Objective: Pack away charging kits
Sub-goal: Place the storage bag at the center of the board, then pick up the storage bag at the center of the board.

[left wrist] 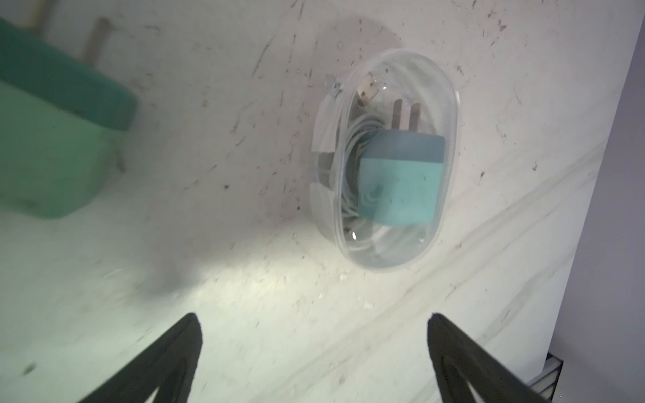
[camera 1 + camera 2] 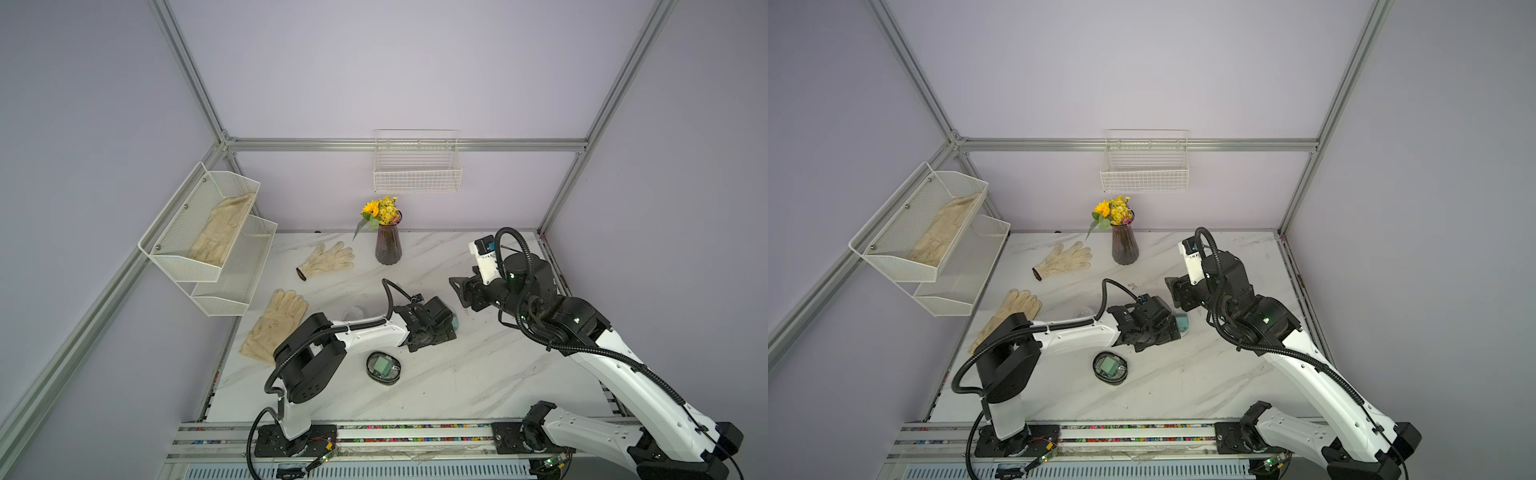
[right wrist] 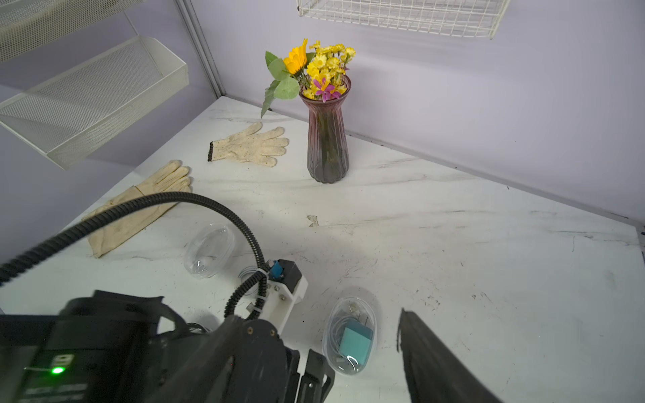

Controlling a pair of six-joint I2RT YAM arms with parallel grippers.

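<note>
Looking through your left wrist camera, you see the left gripper (image 1: 313, 317) wide open over the marble table (image 1: 244, 314), holding nothing. Right of centre in that frame lies a clear case (image 1: 429, 104) with a blue charger (image 1: 401, 188) and a coiled white cable (image 1: 349, 167) inside. The charger's face bears a faint swirl mark, no legible words. A green charger (image 1: 52, 139), blurred, fills the upper left. Below centre in both top views sits the black-rimmed case (image 2: 386, 381), with a mint charger (image 2: 381, 366) in it. Your right gripper (image 2: 456, 291) looks parted and empty, though in its wrist view one finger blends into the black left arm. Writing on its white mount (image 2: 1192, 259) is too small to read.
</note>
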